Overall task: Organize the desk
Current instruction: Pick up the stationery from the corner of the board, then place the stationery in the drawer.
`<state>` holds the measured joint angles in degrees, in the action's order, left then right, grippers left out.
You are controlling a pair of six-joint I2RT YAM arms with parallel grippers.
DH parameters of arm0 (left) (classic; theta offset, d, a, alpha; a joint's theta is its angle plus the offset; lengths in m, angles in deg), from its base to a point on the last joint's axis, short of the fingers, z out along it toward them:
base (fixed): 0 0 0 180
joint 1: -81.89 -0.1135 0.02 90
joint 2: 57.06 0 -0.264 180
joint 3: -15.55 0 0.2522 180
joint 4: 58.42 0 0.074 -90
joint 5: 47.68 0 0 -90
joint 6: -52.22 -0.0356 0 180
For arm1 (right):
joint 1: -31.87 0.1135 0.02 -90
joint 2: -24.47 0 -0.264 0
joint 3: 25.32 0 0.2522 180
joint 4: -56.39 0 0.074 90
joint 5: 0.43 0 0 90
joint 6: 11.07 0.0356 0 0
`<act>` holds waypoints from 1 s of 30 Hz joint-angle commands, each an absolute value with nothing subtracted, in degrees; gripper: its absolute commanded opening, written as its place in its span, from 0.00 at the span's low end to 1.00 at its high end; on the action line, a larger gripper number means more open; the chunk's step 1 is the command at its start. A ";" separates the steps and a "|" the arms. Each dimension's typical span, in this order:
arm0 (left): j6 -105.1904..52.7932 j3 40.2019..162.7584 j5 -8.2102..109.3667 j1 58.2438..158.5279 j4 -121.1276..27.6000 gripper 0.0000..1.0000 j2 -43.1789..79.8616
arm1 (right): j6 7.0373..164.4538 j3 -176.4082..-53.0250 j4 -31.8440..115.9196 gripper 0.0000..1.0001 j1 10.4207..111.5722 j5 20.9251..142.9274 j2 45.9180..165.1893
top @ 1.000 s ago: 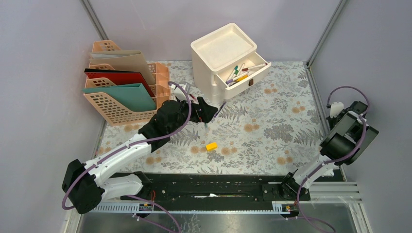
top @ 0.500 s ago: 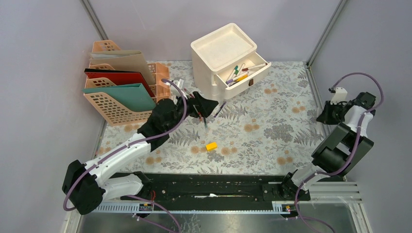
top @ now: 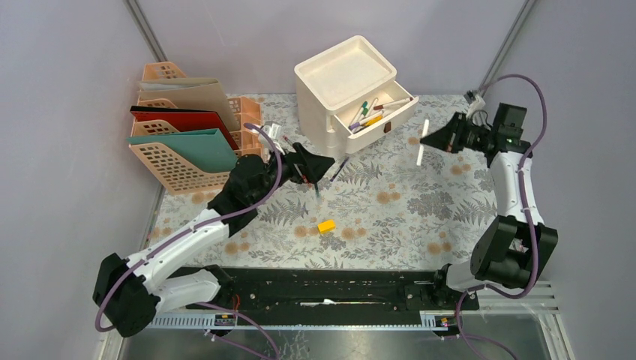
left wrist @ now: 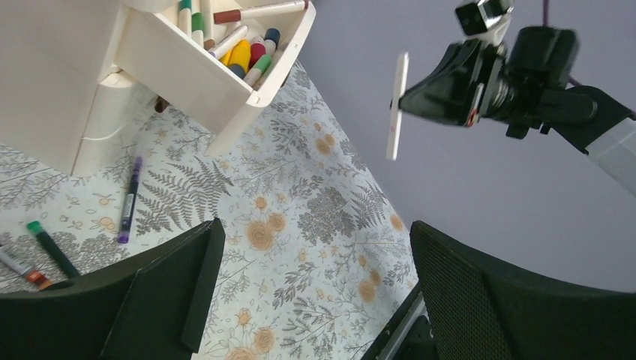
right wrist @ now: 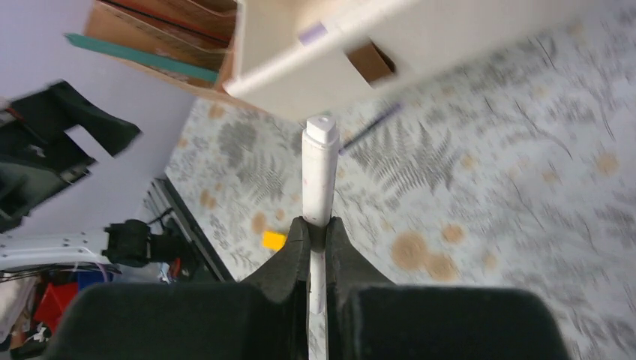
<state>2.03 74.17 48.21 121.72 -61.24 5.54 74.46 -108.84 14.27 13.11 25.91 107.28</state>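
Stretching high over the counter's (top: 405,217) right side, my right fingers (right wrist: 296,251) are clenched on a white marker (right wrist: 317,161) near the open drawer (top: 386,120). My left fingers (left wrist: 487,300) hang spread wide above loose pens (left wrist: 129,202).

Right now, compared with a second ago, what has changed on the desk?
The right end effector, shut on a white marker, swung up from the right edge of the desk and reached left toward the open drawer. The left end effector, open, barely shifted near the loose pens. Yellow block and drawer stayed put.
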 commanded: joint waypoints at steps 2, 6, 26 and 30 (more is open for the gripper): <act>-0.13 72.81 43.17 121.53 -59.53 0.99 -0.11 | 106.27 -114.20 43.70 0.00 19.77 27.05 106.29; -1.43 72.62 39.08 121.53 -55.45 0.99 -2.59 | 115.75 -120.27 47.54 0.00 25.49 38.15 110.69; 2.50 72.44 31.30 119.53 -46.45 0.99 -6.21 | 110.77 -138.05 25.95 0.70 37.76 62.11 126.40; 1.78 74.80 32.36 119.57 -43.63 0.99 -3.94 | 102.36 -142.45 22.84 0.80 37.54 62.00 125.64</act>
<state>2.17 71.31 31.73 119.73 -45.11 -5.69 112.58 -136.23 25.55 37.08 61.73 127.67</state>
